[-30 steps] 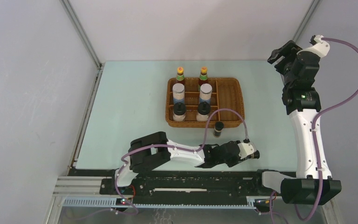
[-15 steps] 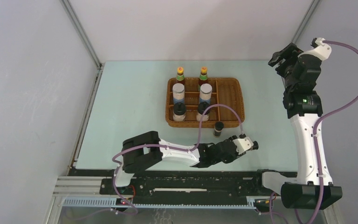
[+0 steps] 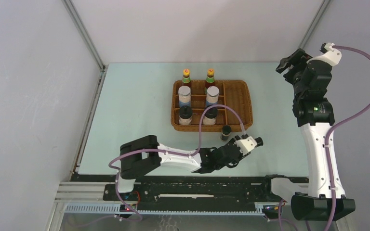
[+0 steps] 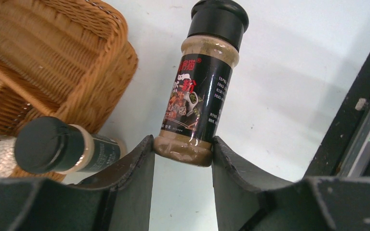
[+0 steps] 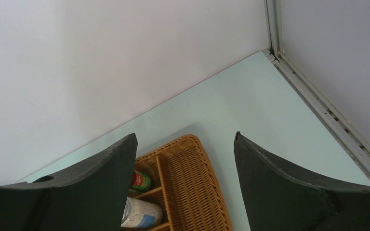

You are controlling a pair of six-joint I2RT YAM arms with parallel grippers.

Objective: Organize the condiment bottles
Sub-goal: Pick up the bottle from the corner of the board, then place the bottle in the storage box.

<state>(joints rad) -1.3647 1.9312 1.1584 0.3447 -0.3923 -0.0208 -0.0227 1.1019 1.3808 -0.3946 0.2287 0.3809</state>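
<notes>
Advanced since a second ago, my left claw [image 4: 182,144] clamps the small black-capped brown spice bottle [image 4: 200,96] outside the brown wicker divided tray [image 3: 247,103], which holds six other bottles [image 3: 185,96]; my right claw [image 5: 185,136] gapes, empty.

**Six bottles in the tray, one beside it, one gripped**

A dark sauce bottle [image 3: 186,75] with a yellow cap is seen upright in the back row of the wicker tray [image 3: 238,103], with a second sauce bottle [image 3: 210,75] of the same kind beside it. In the middle row a silver-topped, blue-and-white shaker [image 3: 184,95] and a second shaker [image 3: 212,95] are stood upright. The front row is filled by a white bottle [image 3: 185,115] with a black cap and a second white bottle [image 3: 210,115]. A small dark spice jar [image 3: 226,132] is stood on the surface [image 3: 135,110], just outside the tray's front wall. A second spice jar [image 4: 200,91], black-capped, filled with tan powder and wrapped in a black printed label, is clamped at its base by the left gripper [image 4: 182,144], with its cap pointed away.
</notes>
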